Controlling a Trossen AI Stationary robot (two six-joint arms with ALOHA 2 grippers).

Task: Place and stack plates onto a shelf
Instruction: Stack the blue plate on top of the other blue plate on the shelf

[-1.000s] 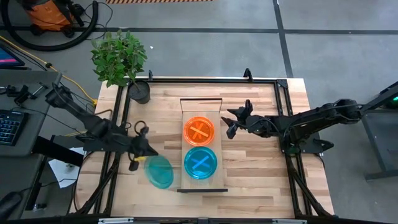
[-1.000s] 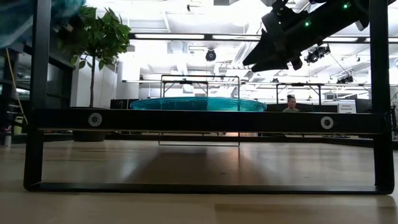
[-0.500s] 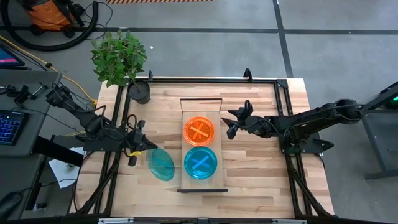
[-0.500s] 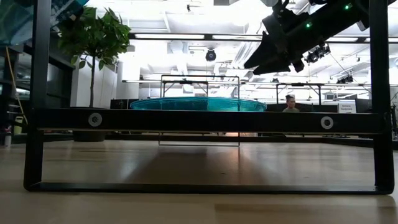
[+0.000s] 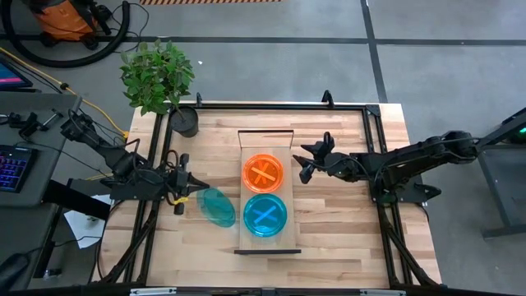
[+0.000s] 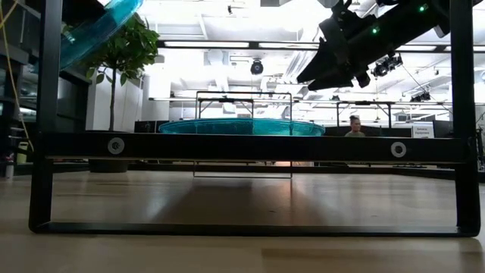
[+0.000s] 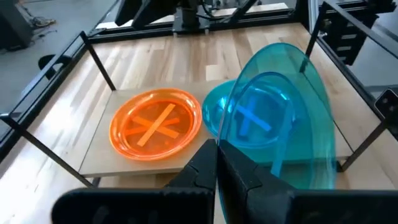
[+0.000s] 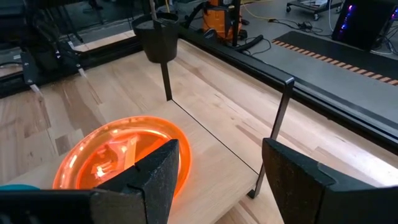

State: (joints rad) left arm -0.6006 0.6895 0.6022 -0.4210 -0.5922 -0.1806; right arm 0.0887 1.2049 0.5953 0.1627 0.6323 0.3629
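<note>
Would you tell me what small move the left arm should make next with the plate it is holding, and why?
Probably carry it sideways over the shelf: the left gripper holds a tilted cyan plate beside the shelf, near the cyan plate lying there, a likely stacking spot.

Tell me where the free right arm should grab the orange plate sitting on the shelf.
Grip the orange plate by its raised rim on the side facing the right gripper, probably coming from above with one finger inside the rim. It lies flat on the shelf, so only the edge offers a hold.

Robotics lab: framed workbench [image 5: 405,131], taped floor
</note>
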